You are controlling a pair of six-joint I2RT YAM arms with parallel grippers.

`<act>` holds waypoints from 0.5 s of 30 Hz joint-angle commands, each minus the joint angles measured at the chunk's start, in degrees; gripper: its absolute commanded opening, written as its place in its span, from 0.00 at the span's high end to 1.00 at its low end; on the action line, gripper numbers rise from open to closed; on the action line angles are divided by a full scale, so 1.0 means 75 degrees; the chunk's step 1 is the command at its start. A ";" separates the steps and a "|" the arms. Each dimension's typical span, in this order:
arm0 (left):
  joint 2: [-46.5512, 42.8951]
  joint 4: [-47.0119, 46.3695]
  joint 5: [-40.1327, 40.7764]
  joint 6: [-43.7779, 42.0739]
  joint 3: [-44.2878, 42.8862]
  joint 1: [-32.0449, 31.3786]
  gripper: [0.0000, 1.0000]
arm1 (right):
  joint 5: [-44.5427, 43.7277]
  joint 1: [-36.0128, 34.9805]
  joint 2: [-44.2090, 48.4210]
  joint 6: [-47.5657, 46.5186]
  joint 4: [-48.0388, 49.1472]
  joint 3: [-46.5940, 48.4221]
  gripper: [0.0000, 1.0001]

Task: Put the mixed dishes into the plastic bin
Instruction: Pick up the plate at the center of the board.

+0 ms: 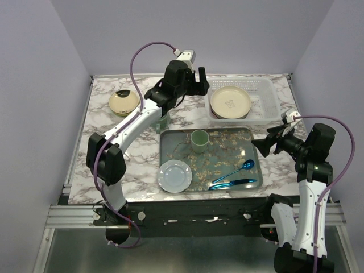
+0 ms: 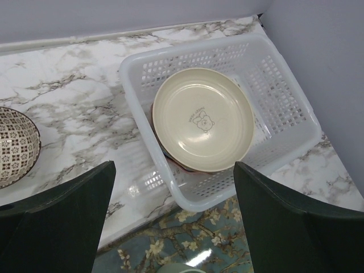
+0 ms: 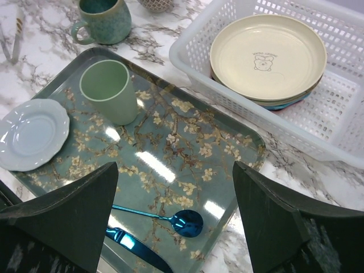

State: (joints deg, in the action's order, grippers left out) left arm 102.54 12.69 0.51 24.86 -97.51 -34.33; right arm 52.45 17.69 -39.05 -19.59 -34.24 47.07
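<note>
Evidently the left gripper (image 2: 173,182) hangs just short of the plastic bin (image 2: 284,102), its fingers (image 2: 62,222) spread wide with nothing between them. The cream plate (image 2: 202,119) lies ahead of and below these fingers, inside the bin, on top of stacked plates (image 3: 284,104) whose rims show beneath it. The right gripper (image 3: 175,170) is likewise spread and empty above the flowered tray (image 3: 170,153), with the bin ahead of its fingers and to their right.

The plate is judged to be delivered, so the step in hand is taken to be clearing the bin and fetching the next dish. Several are seen outside it. The speckled bowl (image 2: 14,145) stands on the worktop (image 2: 68,79), well to the left of the left fingers. The teal mug (image 3: 102,20) stands far ahead and to the left of the right fingers, beyond the tray.

The left fingers are best raised straight up before any sideways swing, so that the bin's near wall is not caught and dragged. The bowl is best approached from above — one finger inside the rim, one outside — and the closing made gently, since a glazed rim is likely to slip. The bowl should then be lowered into the free part of the bin to the right of the stack, not dropped onto the cream plate. The right arm is better held clear of that path.
</note>
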 commanded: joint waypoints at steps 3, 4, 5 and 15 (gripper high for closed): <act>-0.1319 -0.0308 -0.0724 0.0294 0.1047 0.0661 0.07 | 0.0729 0.0043 -0.0079 -0.0445 -0.0321 -0.0006 0.11; -0.1460 -0.0344 -0.0829 0.0399 0.1211 0.0767 0.07 | 0.0881 0.0043 -0.0114 -0.0516 -0.0333 0.0005 0.11; -0.1740 -0.0414 -0.0853 0.0435 0.1526 0.0884 0.07 | 0.0987 0.0043 -0.0137 -0.0563 -0.0368 0.0017 0.11; -0.3440 -0.1410 -0.1649 0.1371 0.4106 0.3145 0.07 | 0.1796 -0.0073 -0.1062 -0.0716 -0.0755 0.0837 0.00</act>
State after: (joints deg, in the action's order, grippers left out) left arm 81.06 6.96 -7.22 30.87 -73.28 -17.50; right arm 61.71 17.69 -43.22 -24.14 -37.71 49.04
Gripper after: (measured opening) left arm 0.932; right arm 0.995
